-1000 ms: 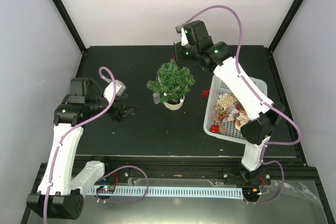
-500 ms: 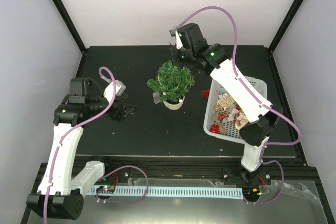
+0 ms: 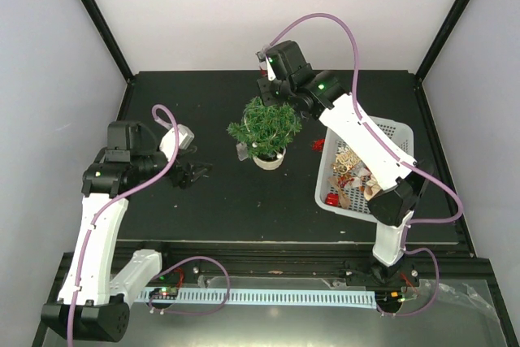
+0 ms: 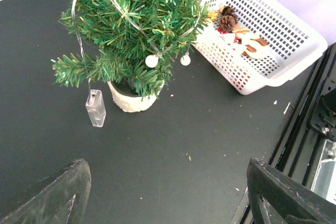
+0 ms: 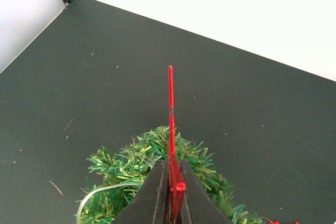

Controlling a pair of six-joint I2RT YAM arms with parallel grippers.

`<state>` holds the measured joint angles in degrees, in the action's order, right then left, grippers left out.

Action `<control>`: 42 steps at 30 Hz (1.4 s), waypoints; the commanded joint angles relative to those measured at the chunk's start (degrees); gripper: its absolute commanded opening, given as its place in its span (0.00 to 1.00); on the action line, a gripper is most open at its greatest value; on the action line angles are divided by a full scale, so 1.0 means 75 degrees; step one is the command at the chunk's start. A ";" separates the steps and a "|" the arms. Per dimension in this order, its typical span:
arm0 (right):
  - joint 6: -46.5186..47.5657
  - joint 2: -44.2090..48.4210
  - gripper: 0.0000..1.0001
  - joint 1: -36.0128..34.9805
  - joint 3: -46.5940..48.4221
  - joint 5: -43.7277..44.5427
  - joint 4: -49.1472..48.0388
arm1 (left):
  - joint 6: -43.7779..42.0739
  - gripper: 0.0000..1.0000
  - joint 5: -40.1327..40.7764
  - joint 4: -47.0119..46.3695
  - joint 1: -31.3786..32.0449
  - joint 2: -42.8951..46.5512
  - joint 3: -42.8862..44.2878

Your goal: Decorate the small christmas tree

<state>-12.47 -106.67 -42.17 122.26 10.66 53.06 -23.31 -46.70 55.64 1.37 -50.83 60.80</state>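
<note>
The small christmas tree (image 3: 266, 123) stands in its cream pot (image 3: 269, 160) mid-table, wrapped in a wire light string with white bulbs. It also shows in the left wrist view (image 4: 136, 19) and the right wrist view (image 5: 152, 169). My right gripper (image 3: 266, 87) hovers just behind and above the treetop, shut (image 5: 170, 163) on a thin flat red ornament (image 5: 170, 108) seen edge-on. My left gripper (image 3: 195, 172) is open and empty (image 4: 168, 203), well above the table to the left of the tree.
A white basket (image 3: 400, 137) with pine cones and other ornaments sits right of the tree; it also shows in the left wrist view (image 4: 294, 35). A clear battery box (image 4: 95, 107) hangs by the pot. A small red piece (image 3: 318, 145) lies between tree and basket.
My right gripper has moved slightly left with the red ornament, still just behind the treetop. The left arm has not moved.
</note>
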 commanded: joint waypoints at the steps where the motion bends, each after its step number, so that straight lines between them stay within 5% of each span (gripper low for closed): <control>1: 0.0113 -0.0109 0.07 -0.0069 0.0192 0.0215 0.0154 | 0.0080 0.82 -0.0090 -0.0113 0.0041 0.0132 0.0027; 12: 0.0082 -0.0039 0.11 -0.0064 0.0282 0.0109 0.0189 | 0.0085 0.82 -0.0067 -0.0152 0.0036 0.0168 -0.0020; 25: 0.0025 0.0094 0.34 -0.0062 0.0334 -0.0174 0.0134 | 0.0092 0.82 -0.0049 -0.0199 0.0034 0.0270 -0.0107; 42: 0.0140 0.0433 0.36 -0.0077 -0.0155 -0.1334 -0.0399 | 0.0114 0.82 -0.0052 -0.0212 0.0028 0.0322 -0.0102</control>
<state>-11.88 -105.27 -42.37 121.64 2.44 51.42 -23.29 -46.65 54.85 1.37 -49.06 59.72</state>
